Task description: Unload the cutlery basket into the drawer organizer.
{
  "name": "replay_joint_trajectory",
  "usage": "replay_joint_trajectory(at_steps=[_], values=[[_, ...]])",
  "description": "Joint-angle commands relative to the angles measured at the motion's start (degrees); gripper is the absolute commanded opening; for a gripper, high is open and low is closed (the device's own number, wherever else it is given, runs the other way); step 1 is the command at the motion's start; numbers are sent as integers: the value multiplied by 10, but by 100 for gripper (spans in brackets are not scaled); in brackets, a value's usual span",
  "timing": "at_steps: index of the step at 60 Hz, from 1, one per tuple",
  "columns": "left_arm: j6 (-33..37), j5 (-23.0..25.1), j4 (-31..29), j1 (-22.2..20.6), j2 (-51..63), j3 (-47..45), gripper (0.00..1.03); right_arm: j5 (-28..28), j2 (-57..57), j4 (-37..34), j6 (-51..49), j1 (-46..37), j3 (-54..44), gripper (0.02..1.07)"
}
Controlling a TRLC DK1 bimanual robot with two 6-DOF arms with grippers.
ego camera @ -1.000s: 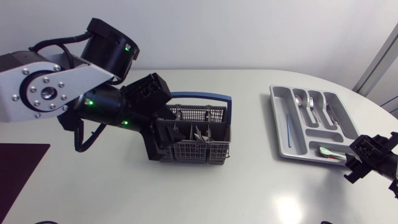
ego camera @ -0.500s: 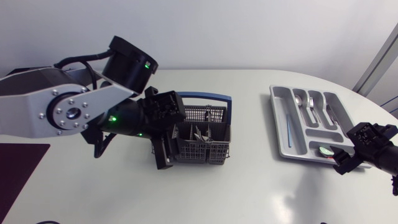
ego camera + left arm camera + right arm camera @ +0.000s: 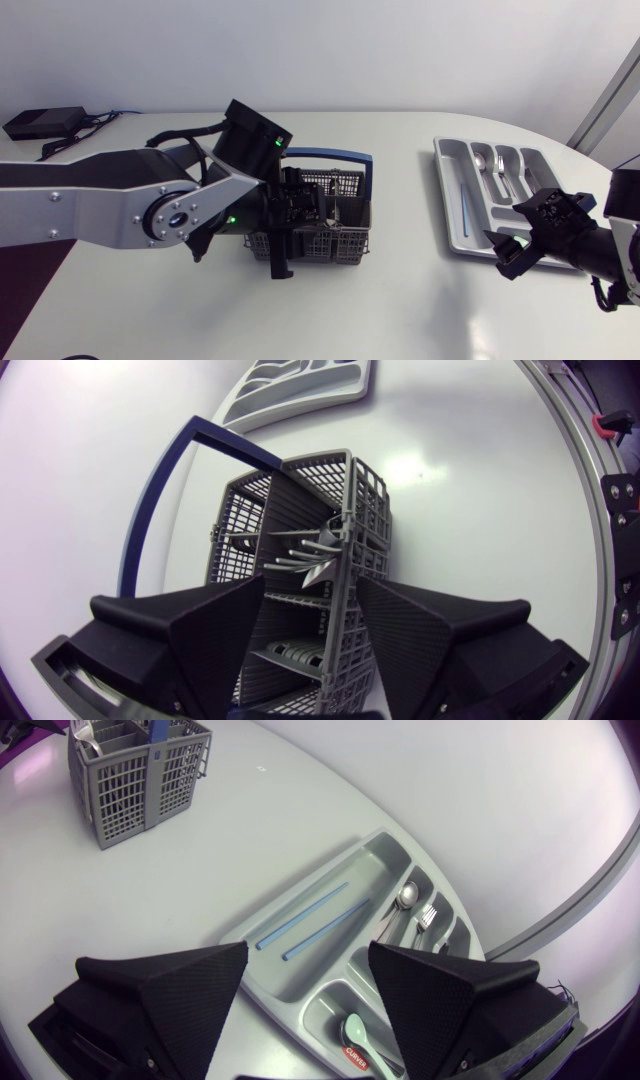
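Note:
The grey cutlery basket with a blue handle stands mid-table, and several forks lie in it. My left gripper hangs over the basket's left end, open, with one finger down in front of the front wall and the other behind. I cannot tell whether the fingers touch the walls. The grey drawer organizer lies at the right and holds two blue sticks, a spoon, a fork and a green spoon. My right gripper hovers open over the organizer's near end with nothing in it.
A black box with a cable sits at the back left. A dark purple mat lies at the front left. Bare tabletop stretches between the basket and the organizer.
My left arm swung right and brought its gripper down around the basket's left end, with the fingers narrowing a little. My right gripper slid left along the organizer's near end and opened wider.

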Motion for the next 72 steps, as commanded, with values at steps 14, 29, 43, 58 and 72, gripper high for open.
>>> replay_joint_trajectory(at_steps=[14,29,43,58,72], values=[[68,-7,32,6,26,-24,41,34,-4,-2,44,62,-21,89],[92,-8,62,6,33,-33,32,48,-13,-6,56,88,-23,89],[112,-8,70,7,36,-38,24,55,-14,-6,59,100,-24,89],[109,-12,70,7,33,-32,24,57,-15,-5,60,103,-30,89],[105,-14,74,2,35,-29,23,68,-36,-7,75,130,-40,89]])
